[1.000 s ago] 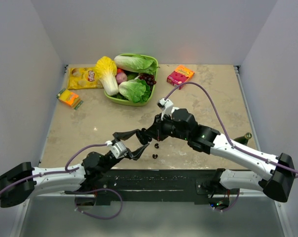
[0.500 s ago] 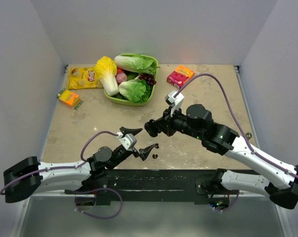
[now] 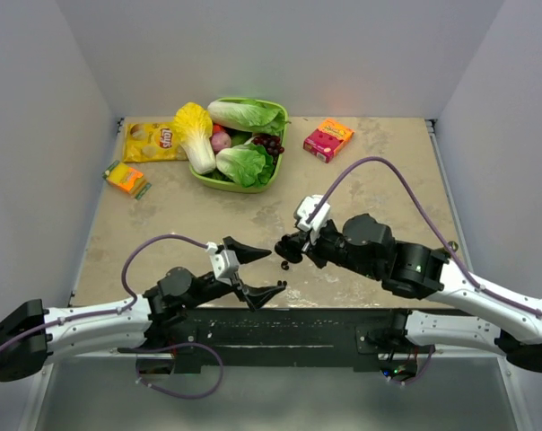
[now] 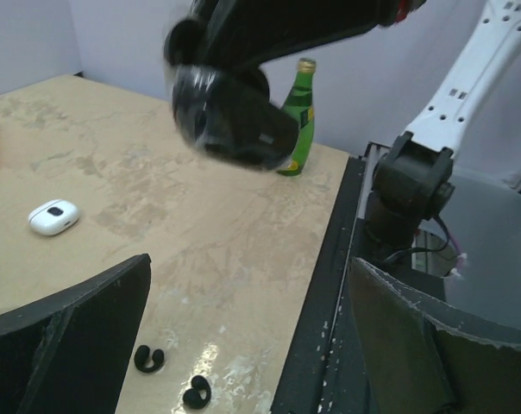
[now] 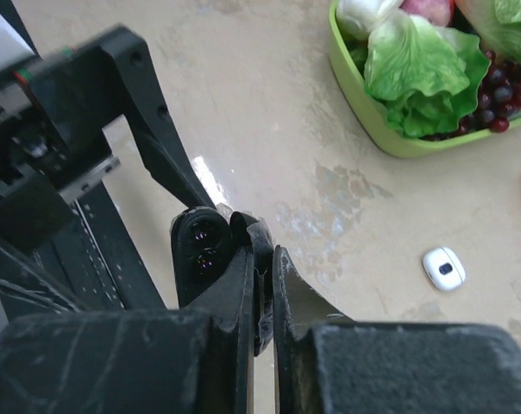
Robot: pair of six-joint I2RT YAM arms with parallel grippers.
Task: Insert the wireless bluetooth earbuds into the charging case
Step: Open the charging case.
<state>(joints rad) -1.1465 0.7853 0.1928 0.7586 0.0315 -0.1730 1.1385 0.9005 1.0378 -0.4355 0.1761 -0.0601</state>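
Two tiny black earbuds (image 4: 148, 359) (image 4: 196, 395) lie on the table near its front edge, one partly hidden in the top view (image 3: 283, 265). My left gripper (image 3: 277, 269) is open and empty, its jaws wide apart around that spot; in the left wrist view (image 4: 252, 285) the buds sit low by the left finger. The white charging case (image 4: 53, 217) lies shut farther back, also in the right wrist view (image 5: 442, 268); the right arm hides it from the top. My right gripper (image 3: 289, 249) (image 5: 265, 250) is shut on a black oval object (image 5: 204, 250) (image 4: 235, 112), held above the table.
A green bowl (image 3: 219, 182) of vegetables stands at the back, with a red box (image 3: 328, 139), a yellow chips bag (image 3: 152, 141) and an orange box (image 3: 126, 178) around it. A green bottle (image 4: 298, 121) stands at the right. The black base rail (image 3: 280, 328) runs along the front edge.
My right gripper has lifted and drawn back to the right, still holding the black oval object. My left gripper has swung right, its open jaws now around the earbuds' spot.
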